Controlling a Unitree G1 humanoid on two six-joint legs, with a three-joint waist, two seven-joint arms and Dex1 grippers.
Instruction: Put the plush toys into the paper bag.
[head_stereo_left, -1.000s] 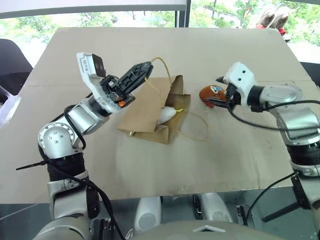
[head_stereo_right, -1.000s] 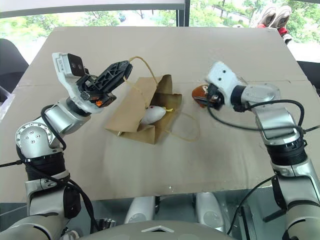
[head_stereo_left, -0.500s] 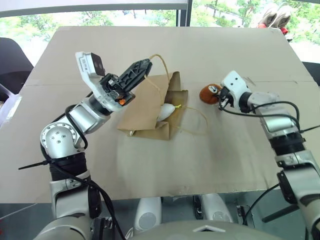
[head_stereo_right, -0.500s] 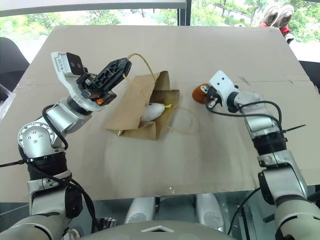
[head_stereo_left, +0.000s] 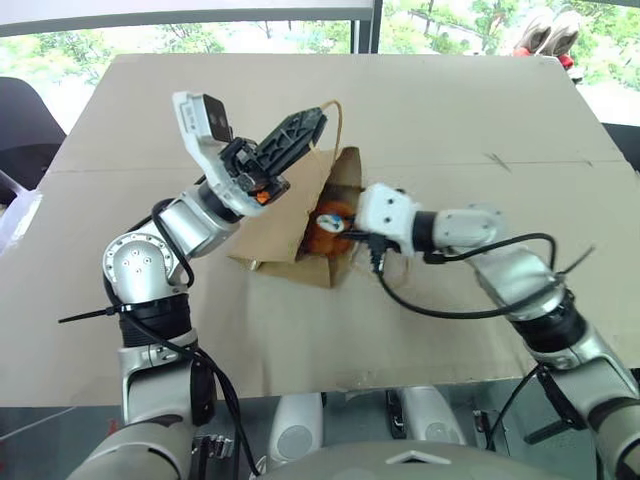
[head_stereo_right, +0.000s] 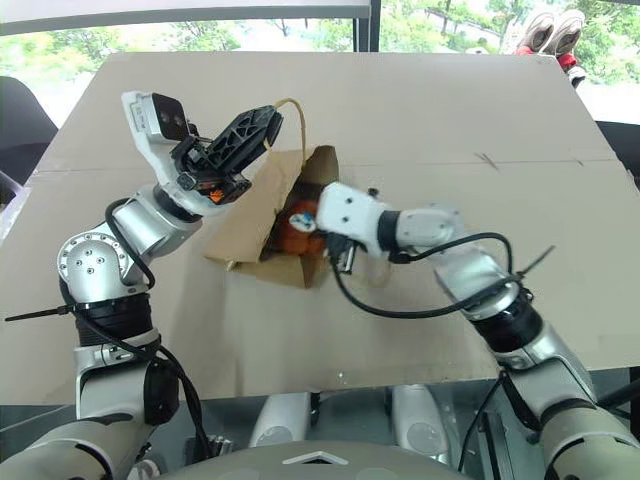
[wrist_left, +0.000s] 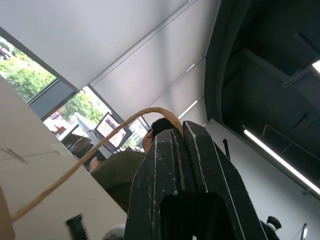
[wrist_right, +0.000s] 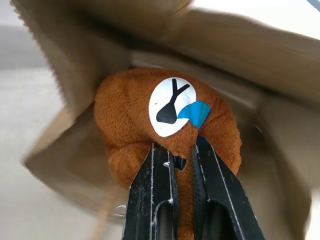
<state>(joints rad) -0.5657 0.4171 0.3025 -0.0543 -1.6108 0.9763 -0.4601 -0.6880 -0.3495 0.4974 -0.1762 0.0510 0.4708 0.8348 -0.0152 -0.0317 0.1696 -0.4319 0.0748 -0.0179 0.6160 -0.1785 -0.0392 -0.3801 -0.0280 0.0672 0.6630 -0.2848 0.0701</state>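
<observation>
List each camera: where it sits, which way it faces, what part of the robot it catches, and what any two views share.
Left eye and right eye views: on the head, looking forward and down at the table and paper bag; both arms show.
Left wrist view: on the left wrist, looking up along the left gripper pinching the bag's handle.
Right wrist view: on the right wrist, looking into the bag along the right gripper clamping the orange-brown plush toy.
Shared: head and right wrist views both show that toy at the bag's mouth.
</observation>
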